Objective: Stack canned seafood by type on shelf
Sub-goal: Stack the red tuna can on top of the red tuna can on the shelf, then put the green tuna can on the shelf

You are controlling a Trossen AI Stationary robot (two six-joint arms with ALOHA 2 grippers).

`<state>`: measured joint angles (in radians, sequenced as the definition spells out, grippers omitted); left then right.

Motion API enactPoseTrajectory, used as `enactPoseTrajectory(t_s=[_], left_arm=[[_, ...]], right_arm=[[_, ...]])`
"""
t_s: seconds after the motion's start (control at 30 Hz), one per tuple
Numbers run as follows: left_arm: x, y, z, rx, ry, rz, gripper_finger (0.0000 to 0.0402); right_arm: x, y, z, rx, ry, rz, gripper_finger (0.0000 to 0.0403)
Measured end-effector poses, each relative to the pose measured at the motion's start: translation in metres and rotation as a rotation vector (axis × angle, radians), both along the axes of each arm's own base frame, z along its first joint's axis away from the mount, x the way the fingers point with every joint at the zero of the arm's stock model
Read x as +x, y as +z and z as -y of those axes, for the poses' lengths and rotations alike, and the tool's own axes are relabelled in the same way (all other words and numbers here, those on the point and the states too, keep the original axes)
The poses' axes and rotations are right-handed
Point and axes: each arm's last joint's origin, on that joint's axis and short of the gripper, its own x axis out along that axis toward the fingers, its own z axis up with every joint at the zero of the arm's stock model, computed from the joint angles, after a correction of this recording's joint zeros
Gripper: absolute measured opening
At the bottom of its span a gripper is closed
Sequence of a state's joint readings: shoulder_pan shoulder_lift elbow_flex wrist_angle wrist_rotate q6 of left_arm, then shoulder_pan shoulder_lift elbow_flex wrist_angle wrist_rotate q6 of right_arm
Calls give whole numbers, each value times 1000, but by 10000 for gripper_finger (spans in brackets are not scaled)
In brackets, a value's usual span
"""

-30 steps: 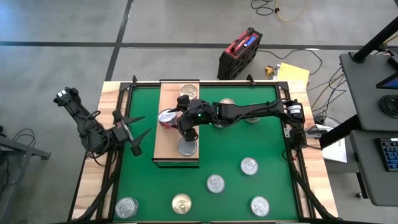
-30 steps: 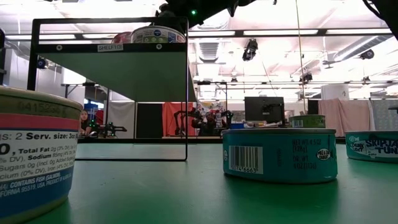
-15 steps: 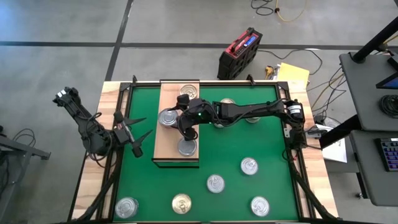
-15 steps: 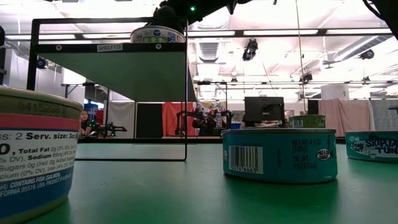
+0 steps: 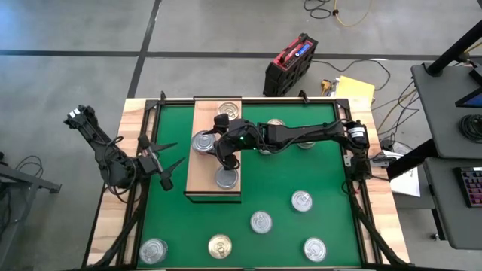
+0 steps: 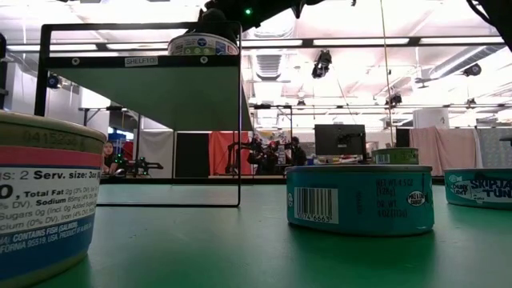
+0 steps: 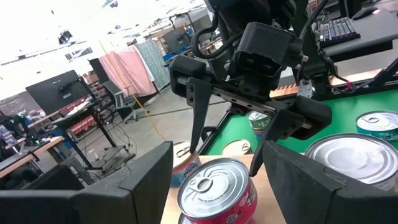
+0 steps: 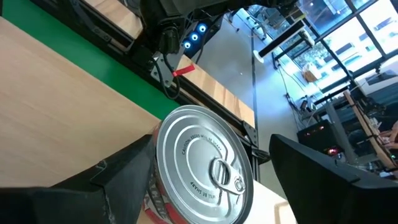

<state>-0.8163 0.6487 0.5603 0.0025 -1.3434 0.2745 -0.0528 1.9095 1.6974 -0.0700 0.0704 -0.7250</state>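
My right gripper (image 5: 205, 143) straddles a red-sided can (image 5: 202, 141) on the shelf (image 5: 197, 181), fingers spread clear of it; seven tins (image 5: 260, 221) below await sorting.

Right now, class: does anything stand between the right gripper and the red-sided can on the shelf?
Nothing visible does. The right gripper is open with its fingers on either side of the red-sided can, which stands upright on the shelf. The left gripper waits, open, beyond the shelf's edge.

Glossy ribbed metal can lid (image 8: 200, 163) on matt, grained wooden shelf (image 8: 56, 81).
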Motion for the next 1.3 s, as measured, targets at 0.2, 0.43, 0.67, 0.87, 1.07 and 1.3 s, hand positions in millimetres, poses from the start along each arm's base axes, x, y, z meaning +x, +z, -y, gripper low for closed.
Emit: enactPoseTrajectory(t_s=[0.2,0.43,0.67,0.87,1.07,1.3], left_arm=[[0,0,0,-1,0,0,233],[0,0,0,0,0,0,233],[0,0,0,0,0,0,233],[0,0,0,-2,0,1,233],[1,-1,2,-21,-4,9,233],[10,-6,14,-55,-223,-11,233]], right_arm=[[0,0,1,-9,1,-1,308],[0,0,5,-19,-3,-1,299],[0,1,6,-18,-7,4,301],[-9,18,-5,9,6,24,309],[-27,35,-27,117,13,-11,302],[-38,22,-64,250,60,-88,280]])
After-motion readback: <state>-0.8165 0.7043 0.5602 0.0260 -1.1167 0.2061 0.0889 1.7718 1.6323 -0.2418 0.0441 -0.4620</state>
